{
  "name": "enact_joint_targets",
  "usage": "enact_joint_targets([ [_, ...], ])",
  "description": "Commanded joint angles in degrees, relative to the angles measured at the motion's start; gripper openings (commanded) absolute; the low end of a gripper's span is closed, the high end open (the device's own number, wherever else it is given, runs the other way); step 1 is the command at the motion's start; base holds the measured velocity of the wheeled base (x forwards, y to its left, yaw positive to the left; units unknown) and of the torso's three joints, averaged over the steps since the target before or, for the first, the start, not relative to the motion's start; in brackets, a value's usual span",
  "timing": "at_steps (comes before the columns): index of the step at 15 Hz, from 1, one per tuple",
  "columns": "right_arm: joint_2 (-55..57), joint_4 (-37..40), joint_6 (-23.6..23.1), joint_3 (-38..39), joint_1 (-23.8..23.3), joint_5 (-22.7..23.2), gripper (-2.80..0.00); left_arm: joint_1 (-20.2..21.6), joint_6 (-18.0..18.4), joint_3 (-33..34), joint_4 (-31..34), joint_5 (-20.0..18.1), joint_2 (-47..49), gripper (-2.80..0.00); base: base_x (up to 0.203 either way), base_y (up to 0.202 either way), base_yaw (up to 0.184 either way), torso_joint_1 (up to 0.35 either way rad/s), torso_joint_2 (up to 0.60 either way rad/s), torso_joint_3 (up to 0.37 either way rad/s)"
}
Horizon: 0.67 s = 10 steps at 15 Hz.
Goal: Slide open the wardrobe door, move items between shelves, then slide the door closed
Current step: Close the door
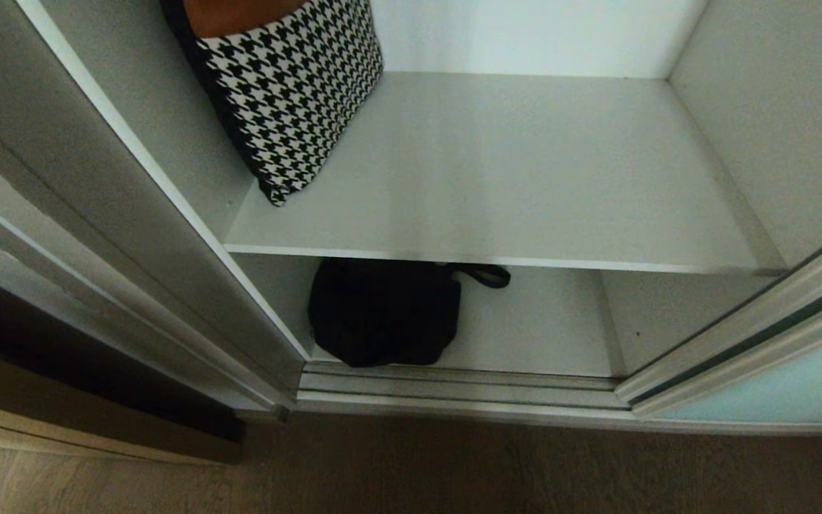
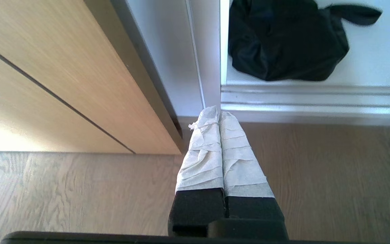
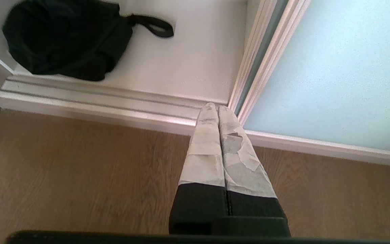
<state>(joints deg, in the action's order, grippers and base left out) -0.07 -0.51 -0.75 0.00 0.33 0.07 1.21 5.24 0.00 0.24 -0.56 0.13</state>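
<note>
Wardrobe bay, contents listed left to right. Light wood panel (image 2: 63,84): outside the bay at far left, no part in the task. Left claw (image 2: 219,113): taped fingers pressed together, holding nothing, hanging over the wood floor (image 2: 80,196) just short of the bottom track (image 1: 454,385), apparently parked. Houndstooth cushion (image 1: 290,86): leaning in the left rear corner of the upper shelf (image 1: 511,178), propped against the side wall. Black fabric bag (image 1: 382,310): slumped on the lower shelf (image 1: 546,328), left of centre and close to the front edge, webbing strap (image 1: 486,275) trailing to the right; likely the item due for transfer to the upper board, which has bare room beside the cushion. Right claw (image 3: 218,108): fingers likewise closed and empty, over the floor near the track's right end. Sliding wardrobe door (image 1: 782,392): frosted blue-green glass, drawn aside to the right, leaving the bay open for reaching in.
</note>
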Motion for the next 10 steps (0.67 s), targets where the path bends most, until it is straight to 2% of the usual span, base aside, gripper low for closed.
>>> enact_joint_targets([
  [1, 0.0, 0.0, 0.0, 0.0, 0.0, 0.0, -2.80, 0.0, 0.0, 0.0, 0.0, -0.1, 0.1, -2.80, 0.000, 0.000, 0.000, 0.010, 0.00, 0.203],
  [3, 0.0, 0.0, 0.0, 0.0, 0.0, 0.0, -2.80, 0.0, 0.0, 0.0, 0.0, -0.1, 0.1, -2.80, 0.000, 0.000, 0.000, 0.002, 0.00, 0.178],
  [10, 0.0, 0.0, 0.0, 0.0, 0.0, 0.0, -2.80, 0.0, 0.3, 0.0, 0.1, 0.0, 0.1, -2.80, 0.000, 0.000, 0.000, 0.000, 0.00, 0.000],
])
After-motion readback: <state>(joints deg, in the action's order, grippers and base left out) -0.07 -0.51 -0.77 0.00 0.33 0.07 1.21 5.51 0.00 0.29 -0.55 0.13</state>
